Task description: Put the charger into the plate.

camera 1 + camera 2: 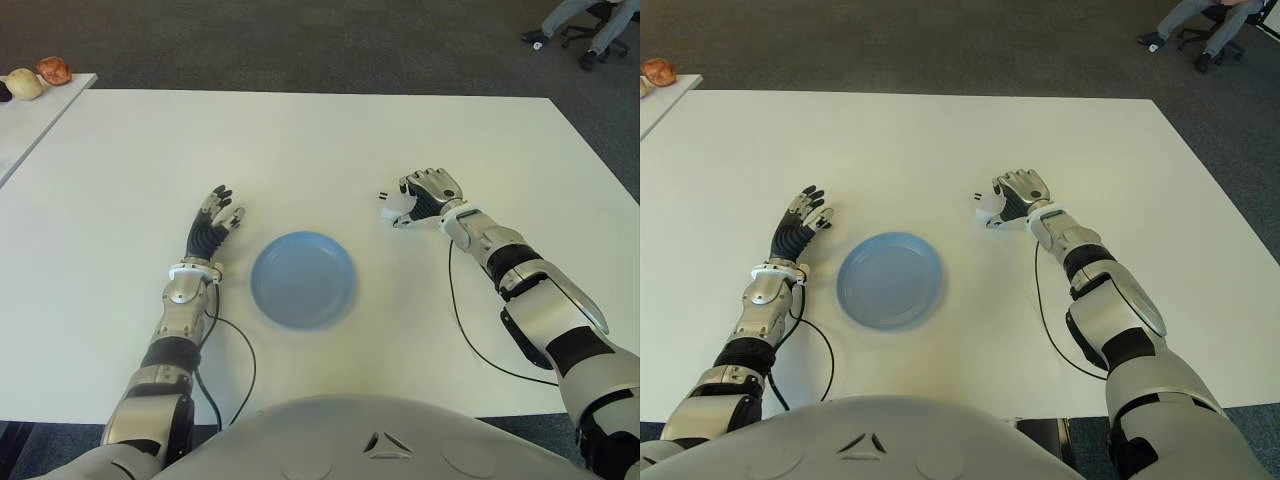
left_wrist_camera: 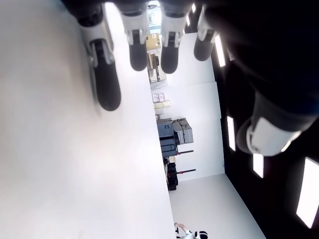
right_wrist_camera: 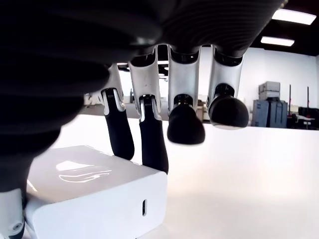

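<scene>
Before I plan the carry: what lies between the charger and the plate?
Only bare table lies between charger and plate, as the left eye view shows.

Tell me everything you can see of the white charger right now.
The white charger is a glossy, plastic-looking block with rounded edges and a small oval port on one face. It sits on the white table, right of the empty blue plate, apart from it. The right hand is curled over it, fingers against its far side; a firm grip cannot be confirmed.
</scene>
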